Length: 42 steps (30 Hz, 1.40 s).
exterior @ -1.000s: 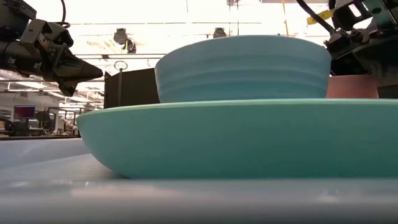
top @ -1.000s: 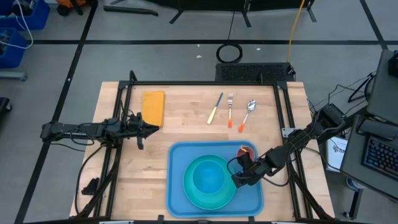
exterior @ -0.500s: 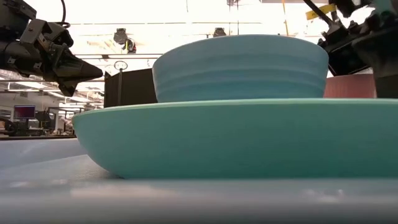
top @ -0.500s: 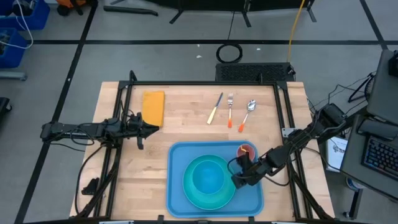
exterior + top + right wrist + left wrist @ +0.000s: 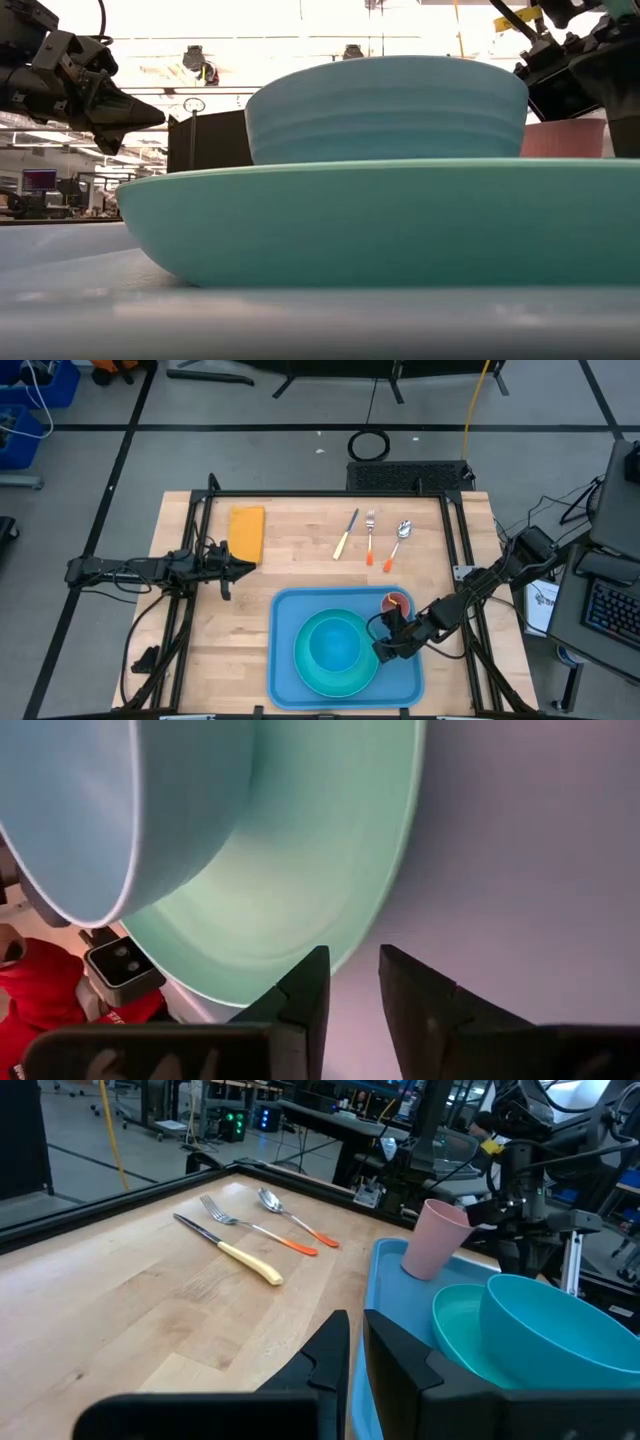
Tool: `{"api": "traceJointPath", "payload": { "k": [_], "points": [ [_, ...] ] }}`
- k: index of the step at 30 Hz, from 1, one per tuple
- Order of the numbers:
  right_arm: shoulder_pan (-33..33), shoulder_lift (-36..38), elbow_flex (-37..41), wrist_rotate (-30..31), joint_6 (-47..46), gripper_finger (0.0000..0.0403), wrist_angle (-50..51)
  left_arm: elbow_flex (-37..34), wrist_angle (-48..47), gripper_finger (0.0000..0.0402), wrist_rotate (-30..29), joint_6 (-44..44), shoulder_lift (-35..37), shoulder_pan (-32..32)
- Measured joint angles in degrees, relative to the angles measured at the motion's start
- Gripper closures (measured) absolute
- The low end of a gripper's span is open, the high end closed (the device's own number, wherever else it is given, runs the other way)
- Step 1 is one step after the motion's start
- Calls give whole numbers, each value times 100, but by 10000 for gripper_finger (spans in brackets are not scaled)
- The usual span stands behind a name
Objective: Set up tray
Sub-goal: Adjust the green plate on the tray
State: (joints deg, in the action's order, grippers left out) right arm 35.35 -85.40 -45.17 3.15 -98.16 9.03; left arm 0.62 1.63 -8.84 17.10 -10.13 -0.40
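Item: blue tray [image 5: 283, 660] at the near middle of the wooden table [image 5: 300, 550], carrying a turquoise plate [image 5: 312, 680] with a turquoise bowl [image 5: 335, 640] on it and a pink cup [image 5: 396, 601] in its far right corner; beyond it lay a yellow-handled knife [image 5: 345, 535], a fork [image 5: 369, 538] and a spoon [image 5: 399, 540] with orange handles, and an orange-yellow napkin [image 5: 246, 532] far left. Right claw [image 5: 385, 648] sat low over the tray at the plate's right rim, fingers narrowly parted, gripping nothing; left claw [image 5: 246, 566] hovered over bare wood left of the tray, fingers nearly pressed together, empty. Black frame rails edged the table; grey floor, cables, a workshop beyond; no legible writing.
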Motion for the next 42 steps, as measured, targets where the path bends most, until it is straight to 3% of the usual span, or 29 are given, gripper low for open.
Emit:
{"api": "traceJointPath", "payload": {
  "k": [12,18,27,31,33,42],
  "points": [
    [0,665,2,611,290,349,427,0,-2,364,16,-4,2,0],
    [149,706,2,568,523,349,352,0,-7,364,33,-9,2,0],
    [495,567,2,723,3093,398,-96,0,-7,364,35,-22,0,0],
    [665,305,-7,1030,4886,402,-953,0,-7,364,39,-22,1,-3],
    [723,162,-6,1343,5203,402,-1215,0,-9,364,38,-22,1,-3],
    [756,-343,0,1548,5776,403,-1330,0,-9,364,46,-13,2,-2]
  ]
}}
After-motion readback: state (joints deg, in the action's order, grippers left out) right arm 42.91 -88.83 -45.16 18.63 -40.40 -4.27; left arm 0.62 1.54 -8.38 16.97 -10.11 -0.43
